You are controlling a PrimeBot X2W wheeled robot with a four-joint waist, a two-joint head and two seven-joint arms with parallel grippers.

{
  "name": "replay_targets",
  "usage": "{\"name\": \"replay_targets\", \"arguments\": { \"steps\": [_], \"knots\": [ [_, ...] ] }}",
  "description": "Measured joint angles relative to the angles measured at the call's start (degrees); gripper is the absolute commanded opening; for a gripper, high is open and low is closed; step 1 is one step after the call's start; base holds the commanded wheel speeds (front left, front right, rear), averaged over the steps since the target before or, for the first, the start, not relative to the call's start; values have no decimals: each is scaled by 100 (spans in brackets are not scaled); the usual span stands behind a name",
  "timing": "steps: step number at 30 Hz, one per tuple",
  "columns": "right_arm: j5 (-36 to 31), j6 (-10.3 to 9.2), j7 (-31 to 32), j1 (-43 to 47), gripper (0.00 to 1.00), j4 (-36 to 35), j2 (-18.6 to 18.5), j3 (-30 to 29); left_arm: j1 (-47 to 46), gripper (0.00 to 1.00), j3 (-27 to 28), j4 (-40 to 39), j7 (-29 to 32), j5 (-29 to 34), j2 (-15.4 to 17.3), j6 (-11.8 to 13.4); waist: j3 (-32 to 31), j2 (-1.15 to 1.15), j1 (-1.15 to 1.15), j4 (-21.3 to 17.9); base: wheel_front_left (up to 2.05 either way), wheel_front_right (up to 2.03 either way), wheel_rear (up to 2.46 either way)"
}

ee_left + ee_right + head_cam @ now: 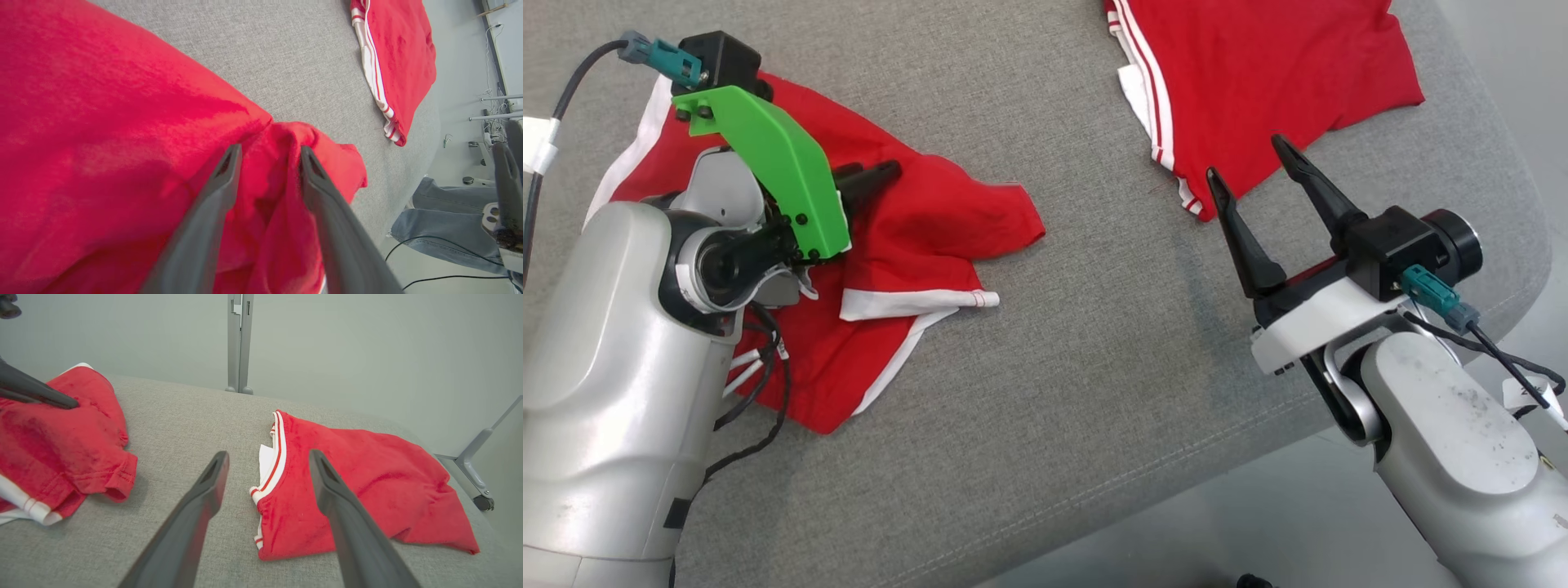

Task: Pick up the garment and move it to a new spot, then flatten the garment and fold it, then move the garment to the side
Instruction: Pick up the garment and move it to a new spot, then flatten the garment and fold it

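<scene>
- Our head camera looks steeply down on the grey fabric surface [1111, 392].
- Left wrist: close over the crumpled red garment [102, 143].
- Right wrist: low across both.

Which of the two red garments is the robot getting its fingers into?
The crumpled garment on the robot's left: the left gripper has its fingers astride a fold of it. The striped-edged garment lies apart, ungripped.

Left end effector [270, 150], fingers [204, 212] apart, straddles fold of red garment [102, 122]; 2nd garment [404, 61] well apart on grey cushion [286, 61].
</scene>
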Motion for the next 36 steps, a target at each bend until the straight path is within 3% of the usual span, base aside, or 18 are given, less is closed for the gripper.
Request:
{"name": "replay_targets", "arguments": {
  "steps": [4, 8, 13, 18, 28, 32, 36],
  "knots": [
    [-3, 63, 0, 140, 100, 99, -81, 38, -3, 100, 25, 45, -244, 60, -66, -8, -2, 0, 0, 59, 0, 0, 0],
    [-30, 190, 0, 254, 100, 185, -175, 181, -5, 100, 9, -7, -449, 120, -57, -178, -74, 0, 0, 215, 0, 0, 0],
    [-58, 427, 0, 488, 100, 283, -216, 510, 57, 100, -52, -225, -933, 515, 249, -485, -230, 0, 0, 495, 0, 0, 0],
    [-38, 654, 30, 721, 100, 414, -211, 725, 706, 100, -89, -438, -1567, 842, 307, -513, -421, 0, 0, 831, 0, 0, 0],
    [66, 732, 136, 796, 100, 613, -193, 749, 2304, 100, -554, -577, -2960, 1347, -305, -346, -738, 0, 0, 1619, 0, 0, 0],
    [125, 731, 189, 797, 100, 710, -203, 672, 2632, 100, -699, -520, -3386, 1358, -682, -296, -843, 0, 0, 1946, 0, 0, 0],
    [202, 731, 281, 822, 100, 869, -227, 625, 2798, 100, -773, -341, -3618, 1351, -850, -255, -939, 0, 0, 2273, 0, 0, 0]
  ]
}}
